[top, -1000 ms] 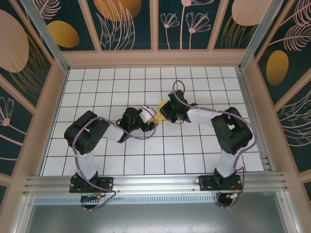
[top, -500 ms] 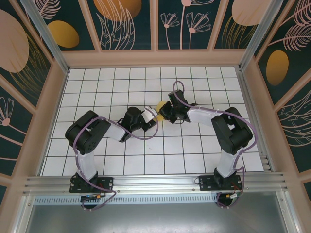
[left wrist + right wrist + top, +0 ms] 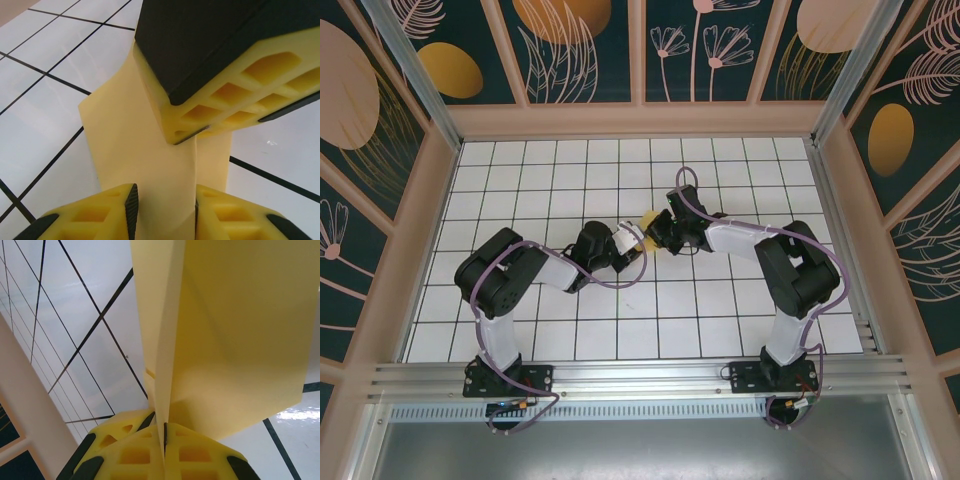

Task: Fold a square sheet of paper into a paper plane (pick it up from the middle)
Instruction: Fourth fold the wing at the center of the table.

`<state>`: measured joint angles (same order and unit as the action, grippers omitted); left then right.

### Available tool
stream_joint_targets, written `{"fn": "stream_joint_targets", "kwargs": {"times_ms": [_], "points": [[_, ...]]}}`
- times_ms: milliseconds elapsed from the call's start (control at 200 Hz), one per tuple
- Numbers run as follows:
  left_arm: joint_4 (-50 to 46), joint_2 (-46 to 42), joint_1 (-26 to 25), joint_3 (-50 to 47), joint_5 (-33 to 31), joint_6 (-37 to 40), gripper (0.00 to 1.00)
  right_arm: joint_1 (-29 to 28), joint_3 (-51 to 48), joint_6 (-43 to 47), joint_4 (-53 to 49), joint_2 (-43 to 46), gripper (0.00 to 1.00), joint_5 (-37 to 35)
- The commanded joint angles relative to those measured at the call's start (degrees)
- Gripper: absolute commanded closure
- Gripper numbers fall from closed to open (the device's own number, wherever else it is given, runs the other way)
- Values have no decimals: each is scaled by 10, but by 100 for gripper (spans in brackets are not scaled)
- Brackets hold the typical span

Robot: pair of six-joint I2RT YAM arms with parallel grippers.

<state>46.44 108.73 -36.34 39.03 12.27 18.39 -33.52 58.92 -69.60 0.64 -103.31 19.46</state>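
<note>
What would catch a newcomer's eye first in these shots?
The left arm and right arm meet tip to tip at the middle of the white grid table, a folded yellow paper held between them. In the right wrist view the right gripper is shut on the paper's folded edge. In the left wrist view the left gripper is open, with the paper running through its gap.

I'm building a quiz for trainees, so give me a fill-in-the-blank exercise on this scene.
1. The right gripper is shut on a sheet of paper coloured ___.
2. The sheet passes ___ the fingers of the left gripper.
3. The table bears a grid of ___ tiles.
Missing words: yellow; between; white.
</note>
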Motion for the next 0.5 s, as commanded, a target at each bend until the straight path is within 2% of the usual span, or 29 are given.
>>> {"fn": "stream_joint_targets", "kwargs": {"times_ms": [0,210,410,495], "points": [[-1,-4,-2,10,18,-9,66,2,18,-5,1,-11,98,12],[15,-15,-3,4,30,-22,66,1,19,-3,-3,-18,98,13],[19,-15,-3,4,27,-25,72,2,19,-1,-4,-17,98,12],[19,-16,-2,2,30,-33,77,2,20,4,-6,-16,95,13]]}}
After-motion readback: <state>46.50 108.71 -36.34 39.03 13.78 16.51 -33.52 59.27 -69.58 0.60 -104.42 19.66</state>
